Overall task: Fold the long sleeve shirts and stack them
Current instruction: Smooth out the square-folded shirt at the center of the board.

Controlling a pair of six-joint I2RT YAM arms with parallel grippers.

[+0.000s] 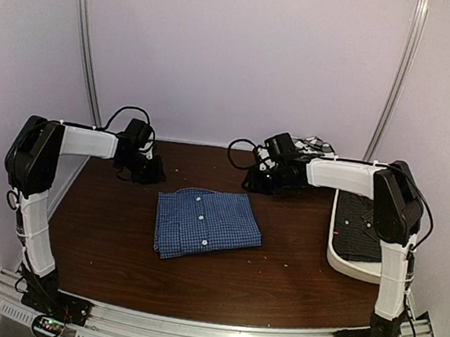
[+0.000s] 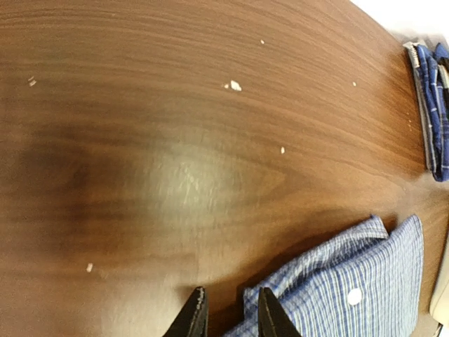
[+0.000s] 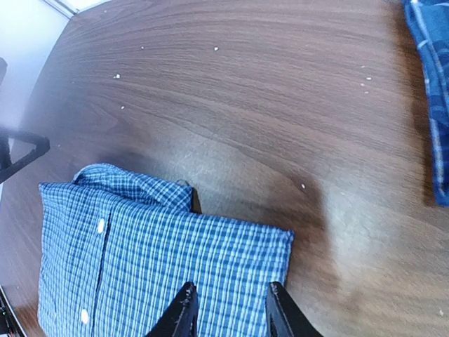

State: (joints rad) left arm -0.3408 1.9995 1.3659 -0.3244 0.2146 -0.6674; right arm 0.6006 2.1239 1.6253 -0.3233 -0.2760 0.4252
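A folded blue-and-white fine-check button shirt (image 1: 206,222) lies flat in the middle of the table. It also shows in the left wrist view (image 2: 358,281) and the right wrist view (image 3: 168,260). My left gripper (image 1: 149,171) hovers just past the shirt's far left corner, fingers slightly apart and empty (image 2: 231,316). My right gripper (image 1: 260,179) is open and empty over the shirt's far right edge (image 3: 228,312). Another folded blue cloth (image 3: 431,84) lies at the back of the table, also seen edge-on in the left wrist view (image 2: 431,105). In the top view my right arm mostly hides it.
A white plastic tub (image 1: 343,264) stands at the right edge of the table with dark patterned cloth (image 1: 359,226) in it. Small white crumbs (image 2: 235,86) dot the brown wooden table (image 1: 110,237). Pale walls close in the back and sides.
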